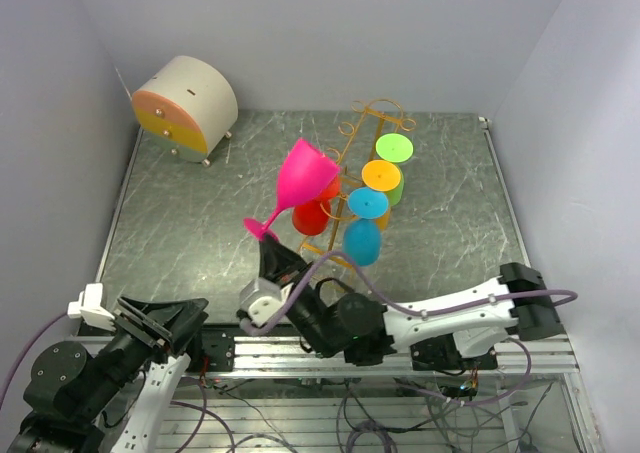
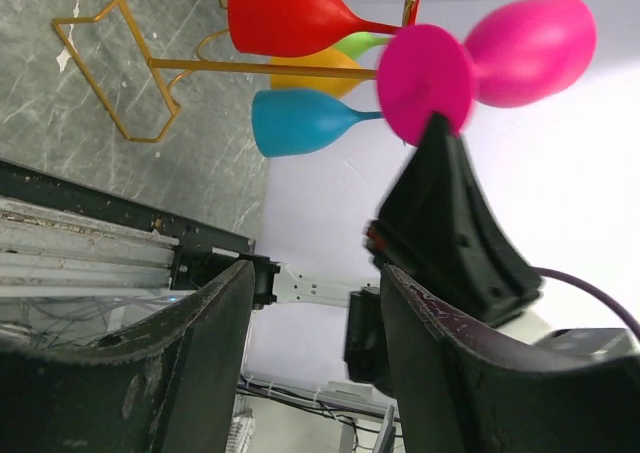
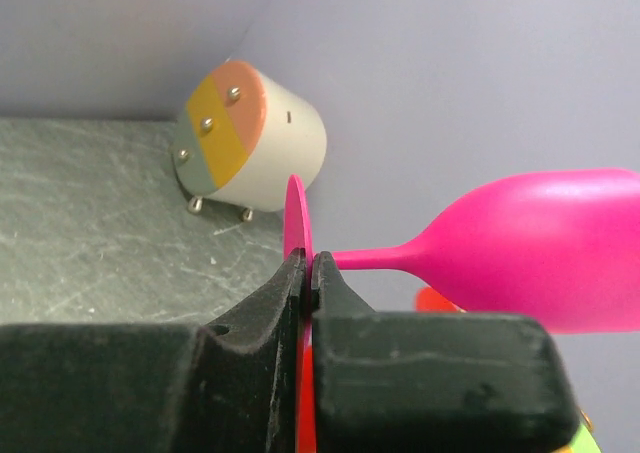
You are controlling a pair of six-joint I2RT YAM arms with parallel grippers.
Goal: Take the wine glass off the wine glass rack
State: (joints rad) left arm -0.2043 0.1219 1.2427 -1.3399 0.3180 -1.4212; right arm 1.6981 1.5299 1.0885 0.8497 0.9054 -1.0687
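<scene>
Top view: right end effector (image 1: 268, 251) pinched shut on the foot of the pink wine glass (image 1: 306, 176). The glass is in the air and tilted, bowl toward the far side, just left of the wine glass rack (image 1: 352, 133). Red glass (image 1: 312, 216), blue glass (image 1: 363, 237), orange glass (image 1: 381, 176) and green glass (image 1: 394, 149) hang on the rack. Left end effector (image 1: 150, 323) near left, wide, holding nothing. Round drawer box (image 1: 185, 108) far left on the desk (image 1: 180, 233).

Left wrist: left end effector (image 2: 318, 273) spread wide, nothing between the fingers. Pink wine glass (image 2: 530, 48) ahead, its foot in the right end effector (image 2: 450, 223).

Right wrist: right end effector (image 3: 308, 273) clamps the foot's thin disc. The bowl of the pink wine glass (image 3: 540, 248) extends right.
</scene>
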